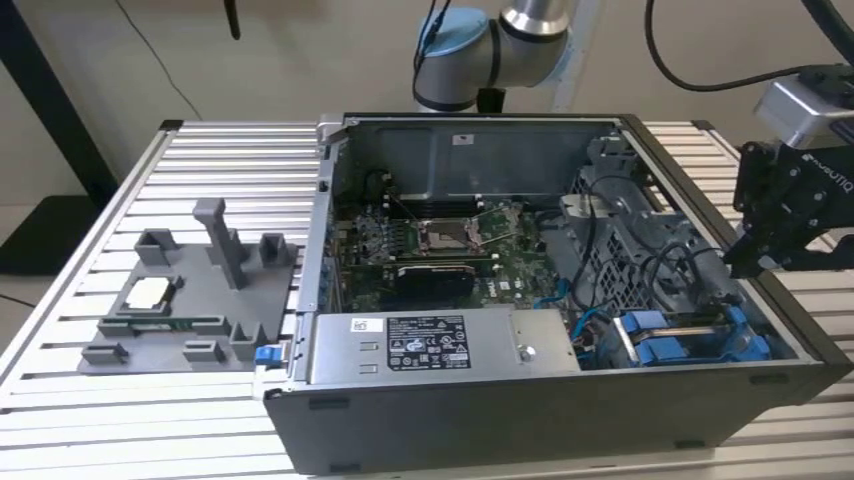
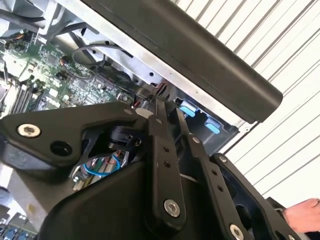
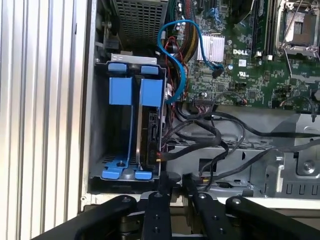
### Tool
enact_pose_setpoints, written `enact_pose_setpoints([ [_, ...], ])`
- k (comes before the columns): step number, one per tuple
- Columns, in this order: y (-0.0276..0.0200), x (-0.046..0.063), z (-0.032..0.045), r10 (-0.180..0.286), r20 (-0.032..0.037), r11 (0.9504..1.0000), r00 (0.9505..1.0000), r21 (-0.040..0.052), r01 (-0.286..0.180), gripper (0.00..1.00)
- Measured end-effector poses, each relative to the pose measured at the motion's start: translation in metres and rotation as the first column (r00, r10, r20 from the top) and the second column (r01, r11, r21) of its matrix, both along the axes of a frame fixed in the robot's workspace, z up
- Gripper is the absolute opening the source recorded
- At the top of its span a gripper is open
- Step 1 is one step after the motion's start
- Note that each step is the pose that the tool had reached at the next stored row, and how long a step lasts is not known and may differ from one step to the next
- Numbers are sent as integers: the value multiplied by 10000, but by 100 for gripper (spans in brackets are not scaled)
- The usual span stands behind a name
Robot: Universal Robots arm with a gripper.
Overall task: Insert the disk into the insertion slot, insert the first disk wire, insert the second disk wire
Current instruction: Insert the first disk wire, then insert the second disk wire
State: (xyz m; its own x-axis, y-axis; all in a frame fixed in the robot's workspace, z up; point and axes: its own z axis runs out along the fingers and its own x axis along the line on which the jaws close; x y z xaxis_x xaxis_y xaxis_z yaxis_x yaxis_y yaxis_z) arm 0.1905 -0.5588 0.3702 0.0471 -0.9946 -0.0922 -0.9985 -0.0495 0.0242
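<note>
**Jaws poised at the case rim**

The gripper [image 3: 177, 179] hangs over the case edge, jaws drawn almost together with nothing visible between them, probably narrowed to fit among cables. Just beyond, the disk [image 3: 150, 135] stands upright inside the insertion slot [image 3: 98, 130]. Loose black wires [image 3: 200, 135] lie beside it, with the motherboard [image 3: 240, 75] farther off.

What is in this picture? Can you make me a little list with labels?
gripper: hovering at the case edge, just outside the insertion slot
disk: standing on edge in the insertion slot, blue carrier showing
wires: blue cable and black cables bunched beside the slot
computer case: open, lying on a slatted table
</note>
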Motion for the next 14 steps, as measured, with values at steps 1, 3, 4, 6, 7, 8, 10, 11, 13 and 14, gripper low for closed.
enact_pose_setpoints([
  [1,0,-1,3,0,-10,10000,10000,27,0,24],
  [3,-6,-12,20,1,-25,10000,10000,97,-1,17],
  [4,-11,-24,30,2,-29,9999,10000,125,-2,17],
  [6,-21,-71,49,1,-32,9998,10000,189,0,17],
  [7,-24,-96,60,0,-33,9997,10000,225,1,17],
  [8,-27,-118,68,-1,-33,9997,10000,258,2,17],
  [10,-28,-138,78,-2,-33,9995,10000,301,3,17],
  [11,-28,-137,78,-1,-33,9995,10000,301,2,17],
  [13,-27,-137,79,0,-28,9996,10000,283,1,17],
  [14,-28,-138,79,-1,-26,9996,10000,268,1,17],
])
